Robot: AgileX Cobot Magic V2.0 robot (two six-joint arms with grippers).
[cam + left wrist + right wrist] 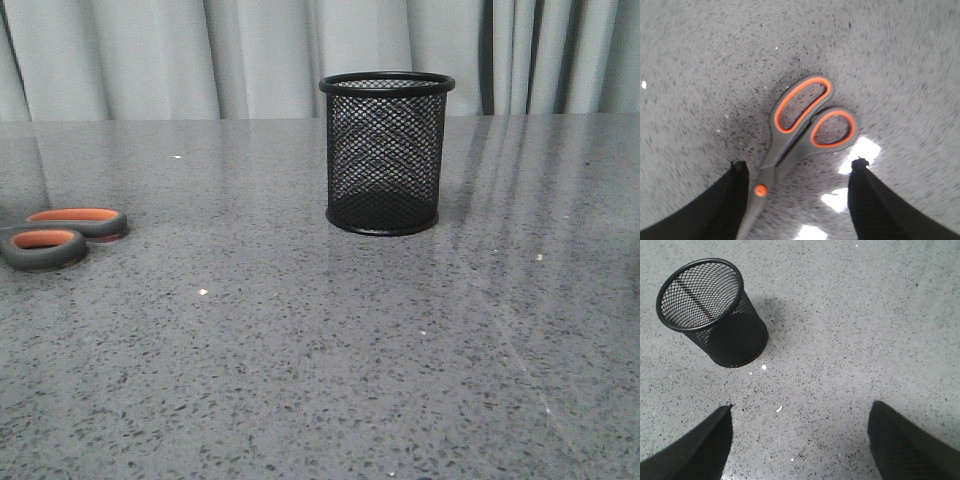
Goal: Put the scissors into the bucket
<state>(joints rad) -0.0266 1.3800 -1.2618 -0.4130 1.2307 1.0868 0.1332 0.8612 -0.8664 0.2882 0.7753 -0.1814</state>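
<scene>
The scissors point(60, 236) lie flat on the table at the far left of the front view, where only their grey, orange-lined handles show. In the left wrist view the scissors point(802, 122) lie under my left gripper point(799, 170), which is open; the pivot and the start of the blades lie between its fingers point(735, 190), close to one of them. The bucket point(386, 152) stands upright and empty at the table's middle. It also shows in the right wrist view point(715, 315), off to one side of my right gripper point(800, 412), which is open and empty above bare table.
The grey speckled table point(320, 360) runs back to a grey curtain point(200, 50). Only dark bits of my grippers show at the left and right edges of the front view.
</scene>
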